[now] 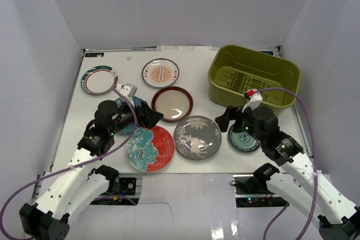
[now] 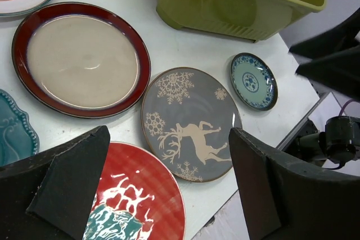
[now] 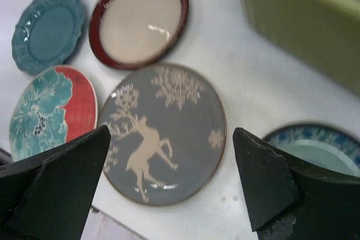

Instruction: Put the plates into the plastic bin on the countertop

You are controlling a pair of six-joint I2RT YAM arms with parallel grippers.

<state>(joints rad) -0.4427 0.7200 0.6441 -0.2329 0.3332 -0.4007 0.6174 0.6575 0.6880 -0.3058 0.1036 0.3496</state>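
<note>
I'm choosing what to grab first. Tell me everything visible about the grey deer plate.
The grey plate is round, glossy and ceramic-looking, with a thin brown rim and a cream deer and snowflakes. It lies flat, face up, on the white countertop near its front edge, between the red flowered plate and the small blue-and-white plate, the dark-red rimmed plate just behind. Nothing rests on it or grips it.

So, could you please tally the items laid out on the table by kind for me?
Plates: 7
Plastic bin: 1
Total: 8
</note>
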